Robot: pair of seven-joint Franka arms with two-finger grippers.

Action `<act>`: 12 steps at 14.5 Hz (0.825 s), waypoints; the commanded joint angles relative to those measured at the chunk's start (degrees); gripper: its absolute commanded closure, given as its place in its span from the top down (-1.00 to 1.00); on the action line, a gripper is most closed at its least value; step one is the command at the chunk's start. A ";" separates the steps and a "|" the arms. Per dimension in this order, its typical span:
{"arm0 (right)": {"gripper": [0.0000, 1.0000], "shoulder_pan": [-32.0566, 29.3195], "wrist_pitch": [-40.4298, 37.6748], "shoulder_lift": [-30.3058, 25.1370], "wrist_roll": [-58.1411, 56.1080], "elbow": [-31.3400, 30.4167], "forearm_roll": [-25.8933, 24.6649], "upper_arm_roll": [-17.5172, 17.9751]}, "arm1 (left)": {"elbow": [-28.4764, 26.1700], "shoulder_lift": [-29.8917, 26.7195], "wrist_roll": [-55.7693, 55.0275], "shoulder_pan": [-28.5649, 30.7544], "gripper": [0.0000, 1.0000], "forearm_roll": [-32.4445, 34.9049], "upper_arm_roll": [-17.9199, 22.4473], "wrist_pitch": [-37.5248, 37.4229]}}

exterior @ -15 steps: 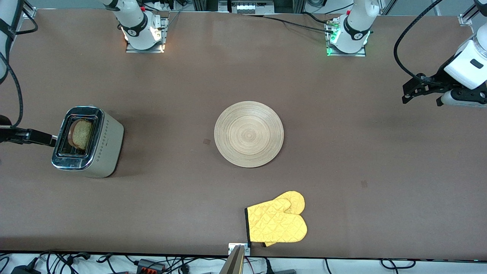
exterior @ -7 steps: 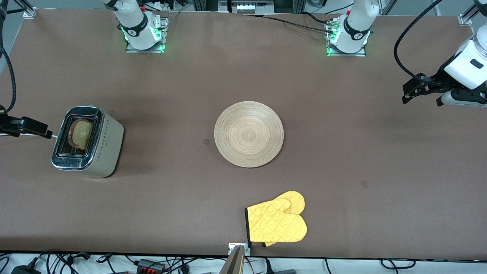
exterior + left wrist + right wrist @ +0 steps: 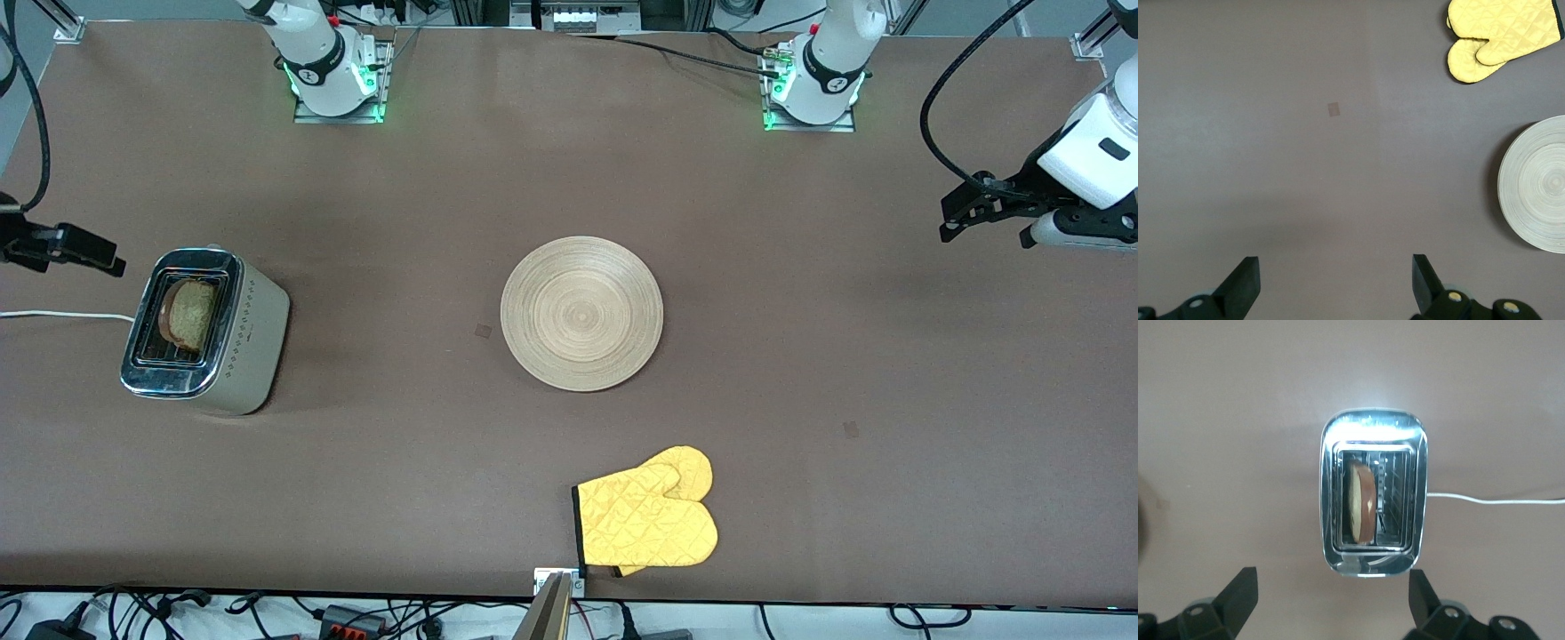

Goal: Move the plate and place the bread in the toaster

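Note:
The toaster (image 3: 255, 342) stands near the right arm's end of the table, and the bread (image 3: 188, 313) stands upright in one of its slots. The right wrist view shows the toaster (image 3: 1373, 427) and the bread (image 3: 1361, 505) from above. The wooden plate (image 3: 581, 313) lies bare at the table's middle, and its edge shows in the left wrist view (image 3: 1538, 193). My right gripper (image 3: 111, 260) is open and empty, up over the table beside the toaster (image 3: 1331, 597). My left gripper (image 3: 949, 220) is open and empty over the left arm's end of the table (image 3: 1333, 283), and that arm waits.
A yellow oven mitt (image 3: 647, 520) lies near the table's front edge, nearer to the camera than the plate; it also shows in the left wrist view (image 3: 1501, 33). The toaster's white cord (image 3: 62, 315) runs off the right arm's end of the table.
My right gripper has drawn back from the toaster toward the robots' side, uncovering the white cord. The bread, plate and left arm have not moved.

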 commanded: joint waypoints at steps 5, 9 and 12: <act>1.00 -0.58 6.36 -6.77 0.26 -11.43 -1.10 1.05 | 1.72 0.96 0.76 -0.10 1.00 0.45 0.18 -0.92; 1.00 -0.50 6.28 -9.93 1.57 -14.42 -0.84 1.14 | 1.72 0.96 0.76 -0.10 1.00 0.45 0.18 -0.92; 1.00 -0.41 6.44 -10.65 1.32 -14.42 -1.10 1.31 | 1.72 0.96 0.76 -0.18 1.00 0.45 0.18 -0.92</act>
